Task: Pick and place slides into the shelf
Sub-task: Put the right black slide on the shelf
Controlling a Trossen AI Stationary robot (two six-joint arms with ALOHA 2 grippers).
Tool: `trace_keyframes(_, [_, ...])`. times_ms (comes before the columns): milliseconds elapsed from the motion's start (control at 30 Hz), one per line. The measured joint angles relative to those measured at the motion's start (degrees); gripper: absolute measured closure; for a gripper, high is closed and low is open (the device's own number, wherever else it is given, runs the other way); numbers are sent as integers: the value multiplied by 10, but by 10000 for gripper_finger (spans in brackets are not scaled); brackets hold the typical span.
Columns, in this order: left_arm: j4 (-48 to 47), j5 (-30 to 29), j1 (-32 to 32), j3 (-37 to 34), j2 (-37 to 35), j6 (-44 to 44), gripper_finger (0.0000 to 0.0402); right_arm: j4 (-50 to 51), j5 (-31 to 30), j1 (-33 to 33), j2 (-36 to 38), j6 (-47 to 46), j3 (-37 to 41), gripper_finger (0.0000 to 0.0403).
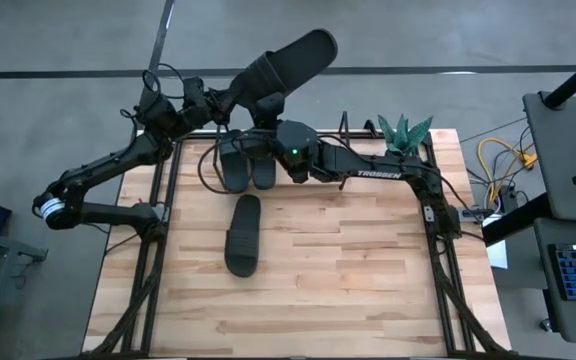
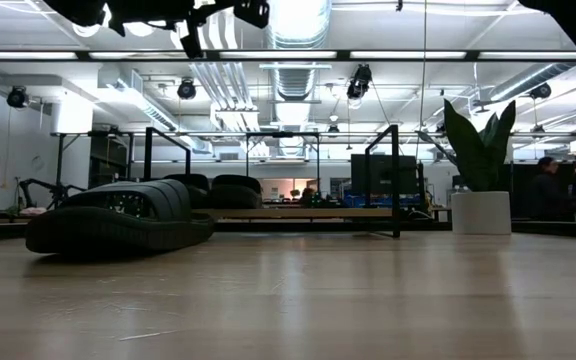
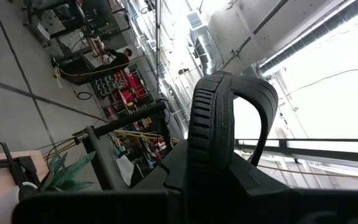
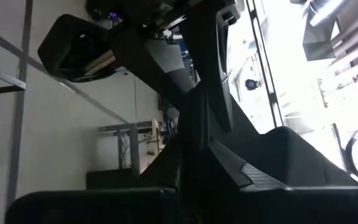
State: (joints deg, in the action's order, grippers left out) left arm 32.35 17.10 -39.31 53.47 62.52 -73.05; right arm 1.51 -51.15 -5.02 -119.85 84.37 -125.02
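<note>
Slides (image 1: 243, 235) dot the wooden tabletop (image 1: 368, 270) (workshop behind).

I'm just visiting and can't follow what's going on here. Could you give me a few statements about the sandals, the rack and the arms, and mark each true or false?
1. The left gripper holds a slide up in the air. True.
2. All four slides sit on the shelf. False: two slides do.
3. One slide lies on the table. True.
4. The green plant stands at the table's front edge. False: it stands at a back corner.
</note>
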Motion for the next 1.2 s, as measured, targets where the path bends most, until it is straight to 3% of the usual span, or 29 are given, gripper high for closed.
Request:
trace_keyframes(200, [2, 2, 0, 0, 0, 1, 368, -5, 6, 0, 0, 18, 0, 367])
trace_keyframes(533, [72, 28, 1, -1, 0, 44, 269, -9, 24, 5, 10, 16, -2, 369])
trace_keyframes(733, [132, 79, -13, -2, -7, 56, 214, -5, 22, 21, 35, 11, -2, 369])
trace_keyframes(900, [179, 130, -27, -1, -28, 126, 196, 6, 0, 40, 66, 4, -2, 370])
trace_keyframes(1000, [180, 145, -27, 0, -46, 186, 195, 55, 1, 52, 88, -57, -2, 370])
trace_keyframes(1200, [157, 196, -26, 6, -100, 385, 195, 246, 72, 66, 149, -311, -2, 370])
